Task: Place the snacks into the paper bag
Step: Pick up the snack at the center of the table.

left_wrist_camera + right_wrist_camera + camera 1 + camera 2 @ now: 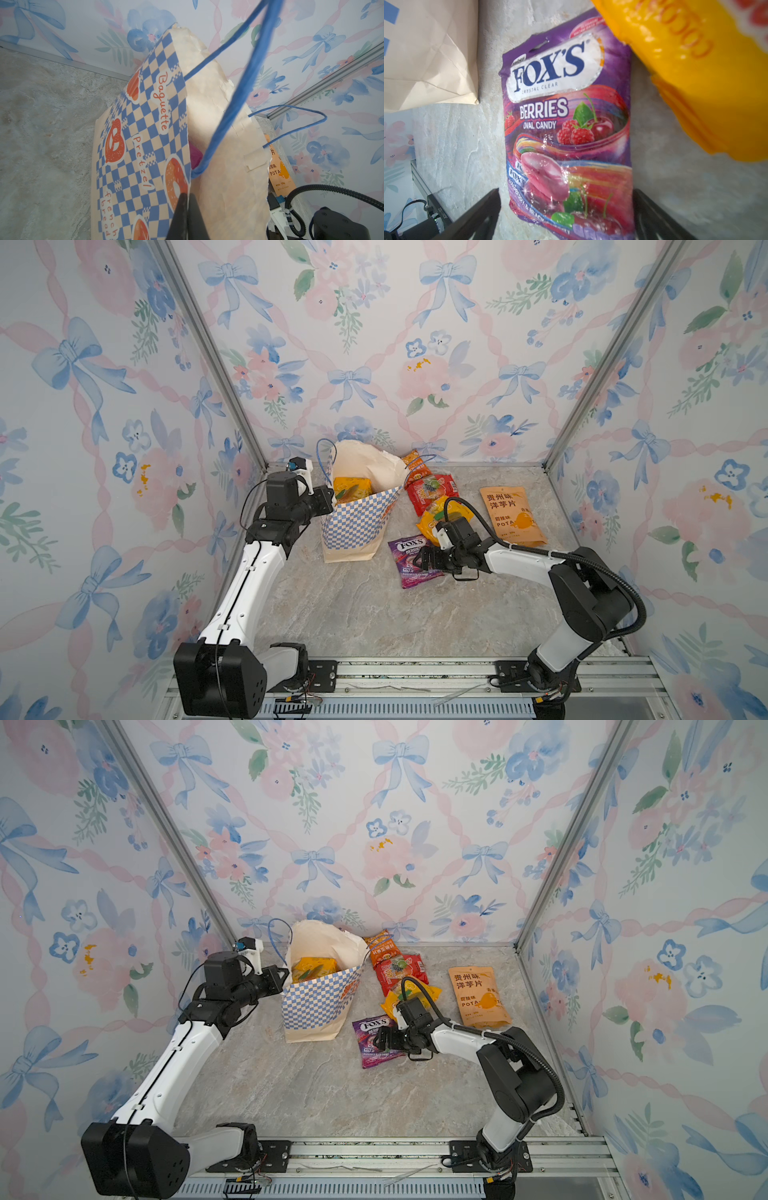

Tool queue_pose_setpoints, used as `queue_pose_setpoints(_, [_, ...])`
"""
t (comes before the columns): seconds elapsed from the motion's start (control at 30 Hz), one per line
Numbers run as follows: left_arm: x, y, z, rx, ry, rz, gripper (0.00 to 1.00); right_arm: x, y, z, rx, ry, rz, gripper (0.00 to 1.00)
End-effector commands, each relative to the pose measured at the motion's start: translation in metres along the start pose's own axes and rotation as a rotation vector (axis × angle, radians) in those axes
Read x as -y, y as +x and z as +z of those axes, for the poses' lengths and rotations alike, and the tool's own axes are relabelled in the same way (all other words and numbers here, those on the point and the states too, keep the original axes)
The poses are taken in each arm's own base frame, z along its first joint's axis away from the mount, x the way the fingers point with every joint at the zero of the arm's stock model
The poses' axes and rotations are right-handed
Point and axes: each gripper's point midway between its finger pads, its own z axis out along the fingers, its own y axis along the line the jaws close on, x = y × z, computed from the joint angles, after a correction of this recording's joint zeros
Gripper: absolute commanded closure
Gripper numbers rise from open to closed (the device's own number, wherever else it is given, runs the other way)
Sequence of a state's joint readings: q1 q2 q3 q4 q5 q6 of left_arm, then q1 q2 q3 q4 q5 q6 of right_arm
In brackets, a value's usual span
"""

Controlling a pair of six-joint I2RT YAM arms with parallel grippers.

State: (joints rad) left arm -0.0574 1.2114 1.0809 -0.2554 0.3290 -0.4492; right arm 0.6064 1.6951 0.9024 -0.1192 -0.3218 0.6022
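Left gripper pinched shut on rim of the paper bag; bag stands back left of centre, yellow packet inside. Right gripper: jaws wide, straddling purple candy packet flat on table beside bag's base. Tan pouch lies farther right.

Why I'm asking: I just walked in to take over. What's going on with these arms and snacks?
The left tool is shut on the rim of the checkered paper bag, holding its mouth open. A yellow-orange packet is already inside. The right tool is open, straddling the purple Fox's Berries candy packet on the table, not yet gripping it. A red packet, an orange packet, a yellow packet and the tan potato-chip pouch lie outside the bag.
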Motion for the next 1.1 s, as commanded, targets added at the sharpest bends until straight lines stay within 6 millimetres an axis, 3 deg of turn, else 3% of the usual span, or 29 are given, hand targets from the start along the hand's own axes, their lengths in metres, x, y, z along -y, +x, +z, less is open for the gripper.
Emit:
queue_pose_setpoints(0.0, [0.001,0.002,-0.002,-0.001,0.007,-0.001,1.00,0.013,0.026,0.016,-0.095,0.062,0.028,0.04])
queue_pose_setpoints(0.2, [0.001,0.003,-0.004,0.000,0.007,0.006,1.00,0.021,0.026,0.017,-0.097,0.132,0.051,0.11])
queue_pose_setpoints(0.43, [0.001,0.004,-0.004,-0.002,0.010,0.007,1.00,0.028,0.031,0.015,-0.129,0.239,-0.021,0.30])
queue_pose_setpoints(0.67, [0.000,0.005,-0.005,-0.002,0.009,0.008,1.00,0.030,0.031,0.017,-0.140,0.265,-0.023,0.54])
queue_pose_setpoints(0.8, [0.000,0.004,-0.005,0.001,0.007,0.010,1.00,0.022,0.027,0.014,-0.135,0.239,-0.044,0.81])
queue_pose_setpoints(0.93, [-0.001,0.005,-0.004,-0.002,0.005,0.007,1.00,0.013,0.023,0.007,-0.131,0.210,-0.067,0.99])
queue_pose_setpoints(1.07, [-0.002,0.005,-0.004,-0.003,0.002,0.006,1.00,0.002,0.017,-0.005,-0.114,0.187,-0.098,1.00])
